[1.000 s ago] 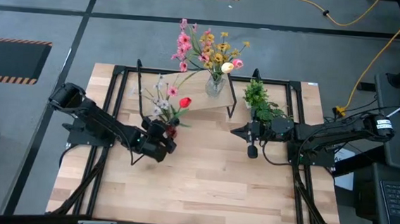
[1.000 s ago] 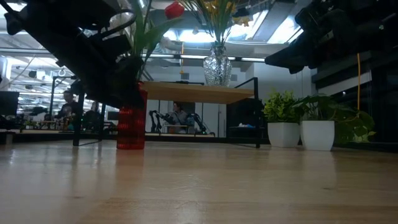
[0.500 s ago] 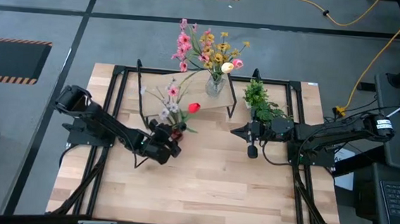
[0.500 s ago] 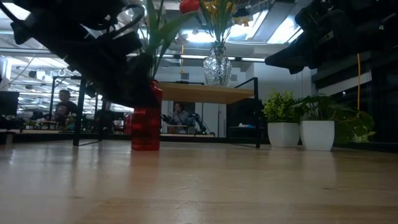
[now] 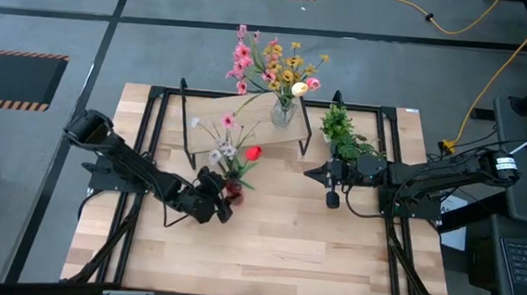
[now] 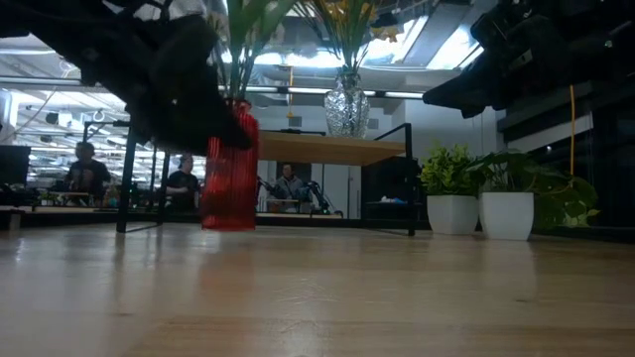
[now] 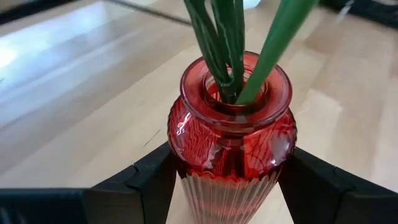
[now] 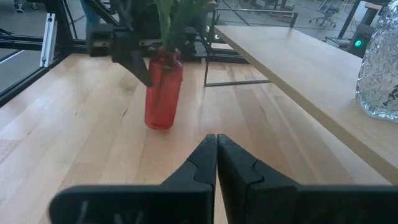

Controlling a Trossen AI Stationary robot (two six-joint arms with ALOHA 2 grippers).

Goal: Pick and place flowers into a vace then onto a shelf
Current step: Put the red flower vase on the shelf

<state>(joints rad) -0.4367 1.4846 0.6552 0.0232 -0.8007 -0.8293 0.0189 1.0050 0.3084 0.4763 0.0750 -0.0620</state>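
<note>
Red vase, holding flowers: clamped at the body between the left gripper fingers, just in front of the shelf, presumably for lifting onto it. Clear vase with flowers already stands on the shelf. Right gripper: fingers together, idle over the table.

red ribbed vase | green stems | clear cut-glass vase | light-wood shelf

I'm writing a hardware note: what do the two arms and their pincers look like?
Both arms are black, jointed segments with black cables along them. The left pincer has two broad, flat, matte black fingers; the right pincer has two wedge-shaped black fingers tapering to narrow tips. A white label with dark print shows on the right arm.
</note>
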